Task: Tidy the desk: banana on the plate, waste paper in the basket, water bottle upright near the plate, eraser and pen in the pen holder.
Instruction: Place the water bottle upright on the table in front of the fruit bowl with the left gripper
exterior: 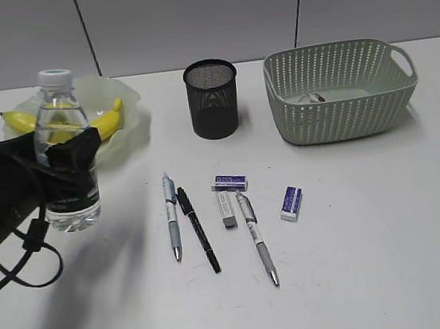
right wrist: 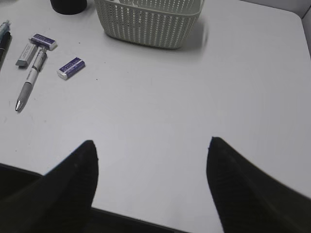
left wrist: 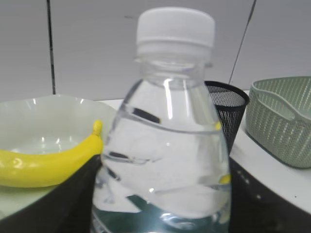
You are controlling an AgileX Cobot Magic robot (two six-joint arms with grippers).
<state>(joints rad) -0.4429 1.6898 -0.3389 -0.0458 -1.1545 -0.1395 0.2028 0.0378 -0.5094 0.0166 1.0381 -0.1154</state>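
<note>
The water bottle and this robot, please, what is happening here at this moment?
The left tool holds the water bottle upright above the desk beside the plate, where the banana already lies. The right tool hangs open over bare desk. Three pens and three erasers lie in front of the pen holder.

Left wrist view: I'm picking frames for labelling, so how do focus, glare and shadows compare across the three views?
Left wrist view: the water bottle fills the frame, soft, with glints. Exterior view: sharp, with soft shadows on the desk. Right wrist view: the right pincer is dark and blurry; the basket is clear.
</note>
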